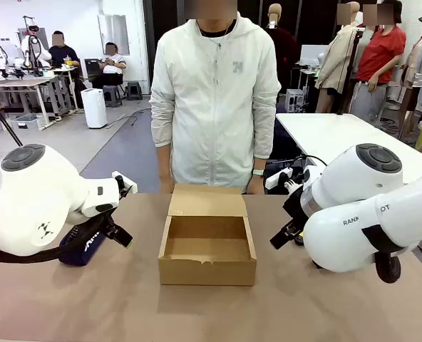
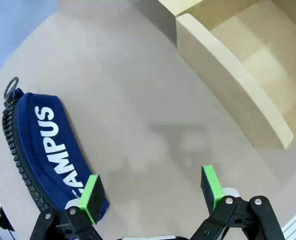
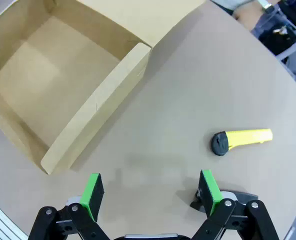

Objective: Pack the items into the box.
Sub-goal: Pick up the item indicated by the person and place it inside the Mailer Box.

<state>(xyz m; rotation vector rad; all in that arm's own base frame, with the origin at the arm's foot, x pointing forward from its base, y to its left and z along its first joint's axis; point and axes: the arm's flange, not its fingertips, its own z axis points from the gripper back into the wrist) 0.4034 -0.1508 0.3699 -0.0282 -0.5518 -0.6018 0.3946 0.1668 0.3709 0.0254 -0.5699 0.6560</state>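
Hovering above the tan table [image 2: 138,100], the left gripper [image 2: 151,192] has its green pads [image 2: 90,196] spread wide apart with nothing between them. The navy pouch [image 2: 43,145] lies flat just outside one finger, "CAMPUS" facing up. Its near end runs under that pad in the wrist view, and I cannot tell whether they touch. Ahead of the other finger and off to its outer side sits the cardboard box [image 2: 233,80], open, with its bare floor showing.

The right gripper [image 3: 150,192] also hangs over the table with its fingers wide apart and holding nothing. The box is ahead of it, beyond one finger's outer side. A yellow-and-black utility knife [image 3: 240,140] lies ahead of the other finger. A small dark-and-grey object [image 3: 245,195] peeks out right behind that finger, too hidden to identify.

From the front, the box stands between the two grippers, its lid flap [image 1: 207,201] folded back toward a person in a white jacket [image 1: 214,100].
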